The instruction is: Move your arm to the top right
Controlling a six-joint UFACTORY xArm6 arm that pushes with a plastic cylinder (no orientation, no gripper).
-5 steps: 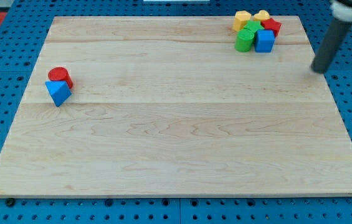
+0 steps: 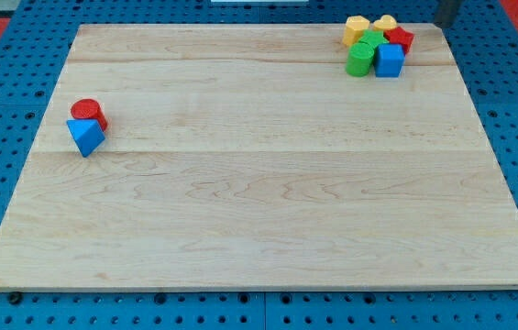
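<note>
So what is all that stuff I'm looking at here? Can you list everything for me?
wooden board: one, pale wood, fills most of the view
pegboard: one, blue with holes, under and around the board
red cylinder: one, red, near the board's left edge
blue triangular block: one, blue, touching the red cylinder, just below it
yellow blocks: two, yellow, top of the cluster at the view's top right; the second beside it
red block: one, red, right side of that cluster
green blocks: two, green, cluster's left; the other behind
blue cube: one, blue, cluster's bottom right
my tip: one dark rod end, at the view's top edge, right of the cluster, apart from it
</note>
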